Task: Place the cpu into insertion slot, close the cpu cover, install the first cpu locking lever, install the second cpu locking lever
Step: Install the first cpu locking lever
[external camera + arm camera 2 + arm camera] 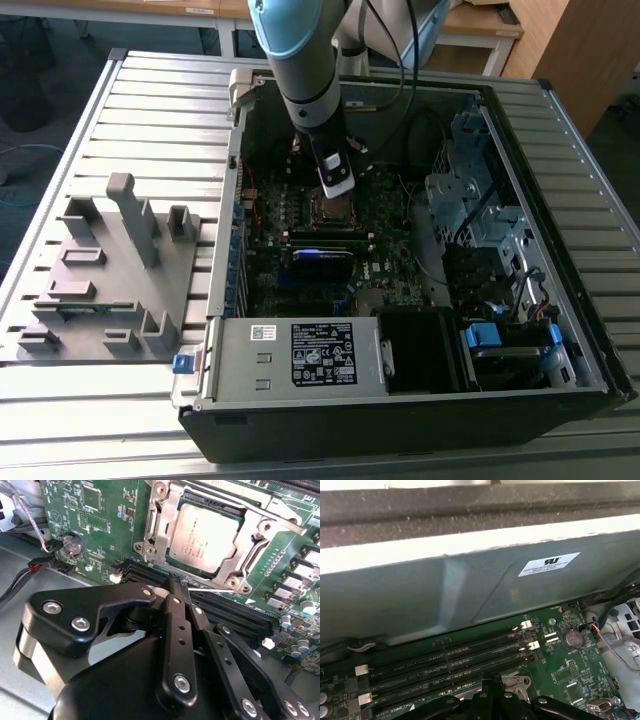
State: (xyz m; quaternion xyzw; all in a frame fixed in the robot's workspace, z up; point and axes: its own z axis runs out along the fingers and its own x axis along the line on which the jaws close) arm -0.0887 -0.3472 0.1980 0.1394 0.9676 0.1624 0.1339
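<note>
One arm (305, 70) is hovering over the motherboard (100, 535).
Its jaws are sitting closed just beside the insertion slot (332, 212), at twelve o'clock from the power supply (300, 355); the cpu (202, 537) is lying under the lowered cpu cover (162, 527).

Pale blue arm (298, 55), black tool (179, 584), silver screws (81, 624)

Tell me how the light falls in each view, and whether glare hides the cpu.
Exterior view: the case is dim inside, the table around it bright. Second wrist view: the cpu has a soft sheen but no hiding glare; the cover gleams. First wrist view: a washed-out pale band runs along the wall, the board beside it is dimmer.
</note>
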